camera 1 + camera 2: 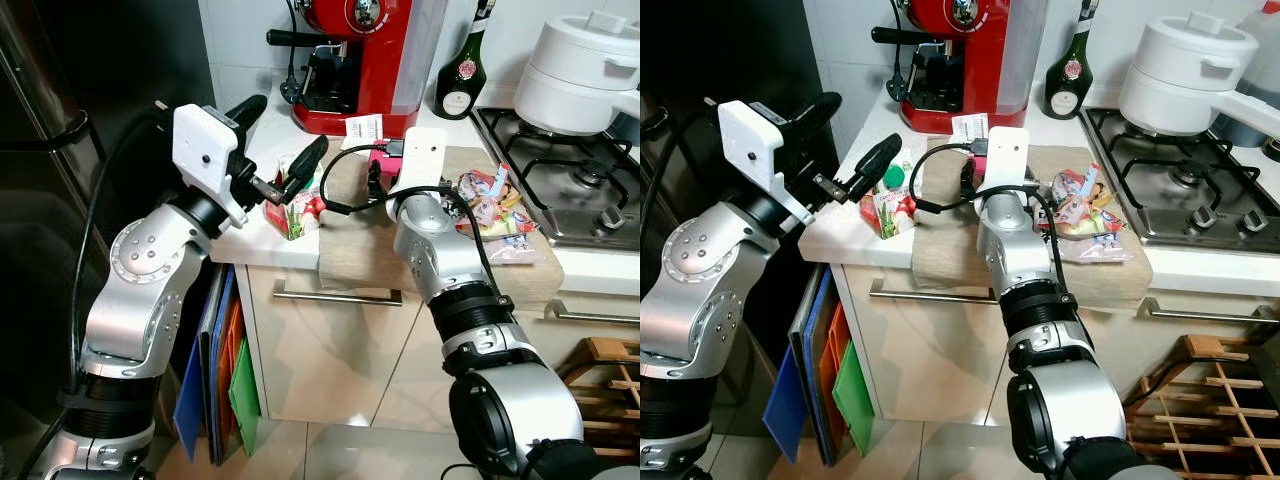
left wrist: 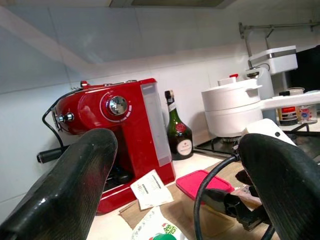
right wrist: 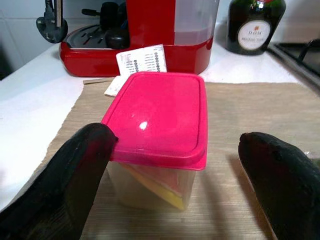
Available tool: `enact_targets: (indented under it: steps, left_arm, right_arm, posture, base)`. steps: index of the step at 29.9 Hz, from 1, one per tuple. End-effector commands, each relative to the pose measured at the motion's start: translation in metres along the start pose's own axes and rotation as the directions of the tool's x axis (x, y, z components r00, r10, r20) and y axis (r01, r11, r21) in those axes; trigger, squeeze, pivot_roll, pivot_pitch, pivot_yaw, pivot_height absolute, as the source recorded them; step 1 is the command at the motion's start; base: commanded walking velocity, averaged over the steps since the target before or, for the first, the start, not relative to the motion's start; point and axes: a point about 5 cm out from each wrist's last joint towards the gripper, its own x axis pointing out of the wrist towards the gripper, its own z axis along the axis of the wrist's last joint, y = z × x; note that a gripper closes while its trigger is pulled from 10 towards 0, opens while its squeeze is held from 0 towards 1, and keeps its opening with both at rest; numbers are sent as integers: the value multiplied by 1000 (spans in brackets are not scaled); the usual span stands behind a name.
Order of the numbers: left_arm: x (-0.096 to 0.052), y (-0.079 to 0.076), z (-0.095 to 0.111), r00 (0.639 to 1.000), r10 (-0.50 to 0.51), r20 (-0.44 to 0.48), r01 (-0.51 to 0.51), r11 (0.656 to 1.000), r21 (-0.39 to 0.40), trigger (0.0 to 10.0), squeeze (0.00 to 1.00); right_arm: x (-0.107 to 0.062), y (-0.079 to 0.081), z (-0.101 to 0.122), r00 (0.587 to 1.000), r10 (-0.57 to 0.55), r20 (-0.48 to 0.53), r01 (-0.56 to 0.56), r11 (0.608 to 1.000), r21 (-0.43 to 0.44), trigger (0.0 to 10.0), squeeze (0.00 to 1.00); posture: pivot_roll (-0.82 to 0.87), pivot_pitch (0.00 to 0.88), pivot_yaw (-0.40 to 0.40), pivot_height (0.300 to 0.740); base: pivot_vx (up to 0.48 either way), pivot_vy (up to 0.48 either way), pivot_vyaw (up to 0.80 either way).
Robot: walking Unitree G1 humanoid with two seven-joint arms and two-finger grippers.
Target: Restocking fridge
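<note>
Surface [image 1: 300, 250]: white kitchen top with a beige mat [image 3: 240, 105] laid over its front edge.

Box [image 3: 157, 130]: clear tub with a pink lid, upright on the mat, in front of the red coffee machine [image 1: 365, 60]. Pale and yellow contents show through its wall.

Right end effector [image 3: 175, 165]: fingers spread wide, released, one either side of the box at its near end; the one finger [image 3: 75, 175] sits just beside the lid corner, the other well apart from it. Nothing grasped.

Left end effector [image 1: 275, 140]: raised above the surface's left end, fingers apart, released, empty. A carton [image 1: 290, 210] with red and green print stands just below its lower finger.

Also on the surface: a paper slip [image 3: 142, 60] against the machine's base; a dark green bottle [image 1: 462, 70] beside the machine; a heap of bright packets [image 1: 495, 215] on the mat, right of the right arm.

Hob [image 1: 570, 170]: at the right, carrying a white pot [image 1: 580, 70].

Below: cabinet fronts with bar handles; coloured boards [image 1: 215, 370] stand on edge beside the cabinet.
</note>
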Motion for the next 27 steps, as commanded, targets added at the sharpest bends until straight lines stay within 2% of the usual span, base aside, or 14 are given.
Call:
enact_targets:
  steps: [1, 10, 27]
  left_arm:
    - [0, -5, 2, 1000, -29, 5, 29, 1000, -7, 10000, 0]
    - [1, -8, 2, 999, -33, 4, 33, 999, -11, 10000, 0]
    - [0, -6, 4, 1000, -14, 11, 14, 1000, 2, 10000, 0]
  right_arm:
    - [0, 1, -9, 998, 5, -62, -4, 1000, 12, 10000, 0]
    - [2, 6, -18, 992, 41, -117, -39, 999, 22, 10000, 0]
    - [6, -24, -21, 994, -62, -91, 58, 997, -42, 10000, 0]
  posture:
    - [-8, 0, -26, 740]
    - [-4, 0, -26, 740]
    - [-8, 0, -23, 740]
  base:
    - [0, 0, 0]
    - [0, 0, 0]
    - [0, 0, 0]
